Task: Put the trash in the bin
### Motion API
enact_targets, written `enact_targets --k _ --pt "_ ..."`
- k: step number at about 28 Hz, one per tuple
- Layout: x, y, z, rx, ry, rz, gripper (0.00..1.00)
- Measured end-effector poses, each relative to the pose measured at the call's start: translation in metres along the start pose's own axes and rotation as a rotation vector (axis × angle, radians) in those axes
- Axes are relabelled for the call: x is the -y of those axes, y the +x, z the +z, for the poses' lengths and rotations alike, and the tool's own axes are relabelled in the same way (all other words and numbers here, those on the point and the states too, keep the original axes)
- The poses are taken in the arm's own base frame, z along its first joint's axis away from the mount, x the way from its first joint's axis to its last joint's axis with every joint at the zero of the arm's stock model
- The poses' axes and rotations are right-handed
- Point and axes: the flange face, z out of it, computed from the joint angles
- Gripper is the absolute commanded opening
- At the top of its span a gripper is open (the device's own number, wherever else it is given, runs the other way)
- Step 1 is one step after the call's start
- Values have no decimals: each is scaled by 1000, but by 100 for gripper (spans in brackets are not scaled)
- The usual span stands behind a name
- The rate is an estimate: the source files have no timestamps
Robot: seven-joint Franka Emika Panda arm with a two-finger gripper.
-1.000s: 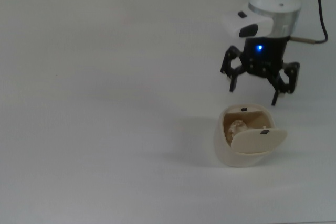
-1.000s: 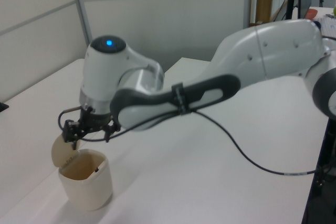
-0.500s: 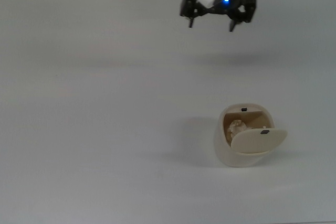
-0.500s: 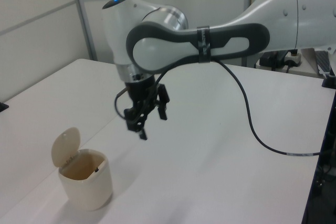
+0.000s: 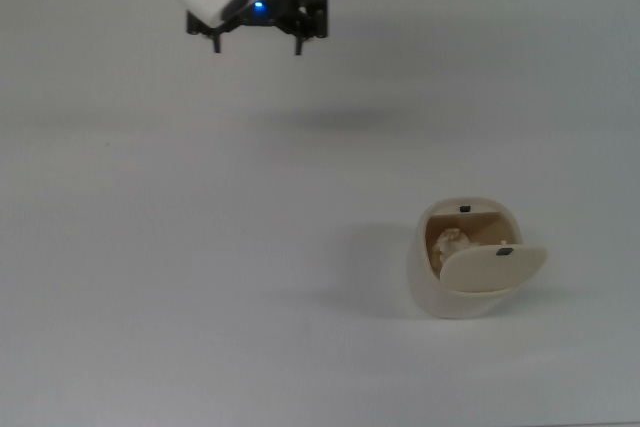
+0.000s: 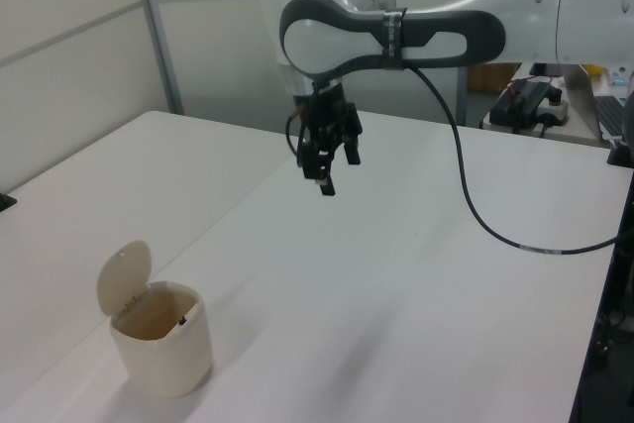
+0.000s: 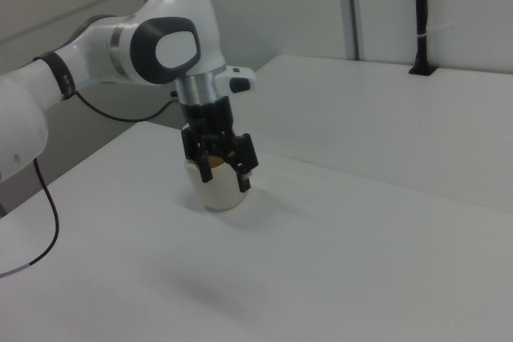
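A: Where is the trash (image 5: pixel 452 241) being seen?

B: Inside the bin (image 5: pixel 432 292). A crumpled cream wad is being shown in the tan interior in the top view, just under the rim. The swing flap (image 5: pixel 494 267) is being held tipped open toward the top view's lower right. In the left view only the bin (image 6: pixel 163 354) with its raised flap is being shown; the wad is hidden there.

A: Gripper?

B: The gripper (image 5: pixel 256 45) is being held with fingers spread and nothing between them. The same is being shown in the left view (image 6: pixel 325 167) and the right view (image 7: pixel 224 174): apart, empty, hanging clear above the white table (image 5: pixel 150 247).

A: Relation that matters?

B: The bin is lying well apart from the gripper, toward the top view's lower right; the gripper is sitting near the top view's upper edge, left of centre. In the left view the bin is being seen toward the lower left of the gripper. In the right view the bin (image 7: pixel 220 194) is partly covered by the gripper, so depth is not being judged from there.

A: Bin axis?

B: Upright, mouth facing up.

A: Status?

B: Task is being judged as done: the wad is in the bin and nothing loose is being seen on the table. No regrasp is being called for. Only the flap is being left open.
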Motion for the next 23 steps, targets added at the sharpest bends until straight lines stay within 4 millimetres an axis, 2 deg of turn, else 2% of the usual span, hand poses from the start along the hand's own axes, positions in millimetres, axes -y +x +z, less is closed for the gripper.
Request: enact_targets --k 4,7,9,13,23 --pt "-37 -12 -15 -24 -2 -1 100" --pt "-65 -32 -33 -25 6 -10 100" --pt "-74 -41 -40 -26 11 -13 100" --pt "-78 -49 -46 -30 17 -17 100" --pt "-74 -47 -38 -14 17 -24 100"
